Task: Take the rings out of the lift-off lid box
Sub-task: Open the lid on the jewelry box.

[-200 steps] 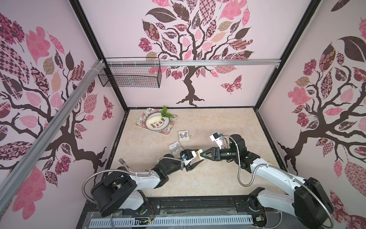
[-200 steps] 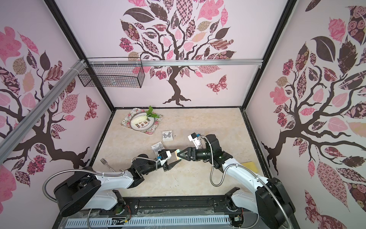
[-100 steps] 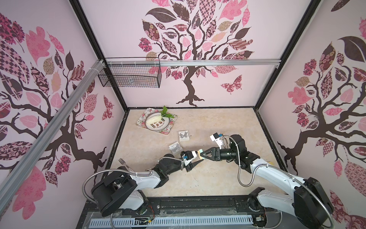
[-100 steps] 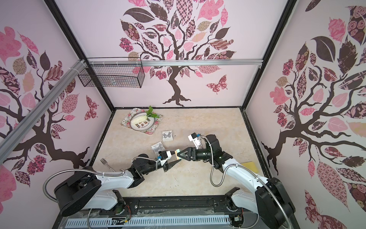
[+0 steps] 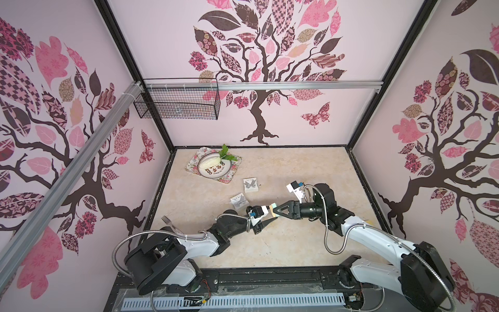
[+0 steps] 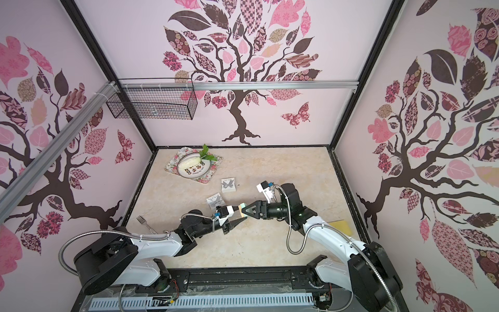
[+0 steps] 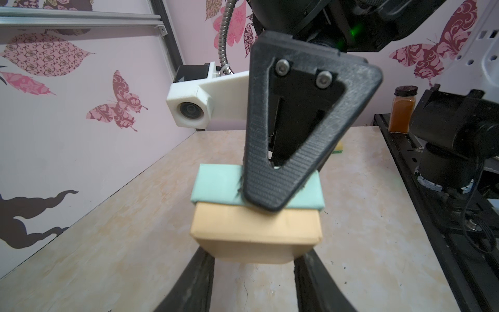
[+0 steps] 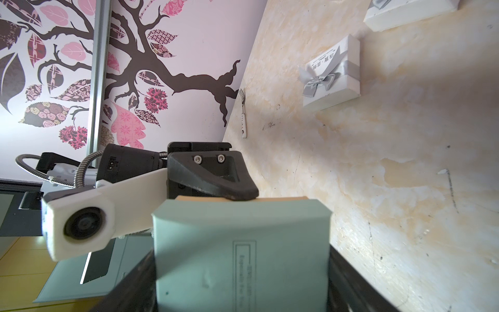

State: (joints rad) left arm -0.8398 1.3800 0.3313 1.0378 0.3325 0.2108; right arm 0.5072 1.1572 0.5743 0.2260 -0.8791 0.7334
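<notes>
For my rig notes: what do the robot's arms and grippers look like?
The left arm and right arm have white shells with black joints and bases. A ribbed silver hose runs along each. The left gripper and right gripper are black, with hollow triangular ridged fingers fixed by two screws. A white camera mount sits at each wrist.

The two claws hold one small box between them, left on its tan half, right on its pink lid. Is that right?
Not quite. The lid is pale green, not pink, as the right wrist view shows. The left claw does hold the tan half and the right claw the lid.
</notes>
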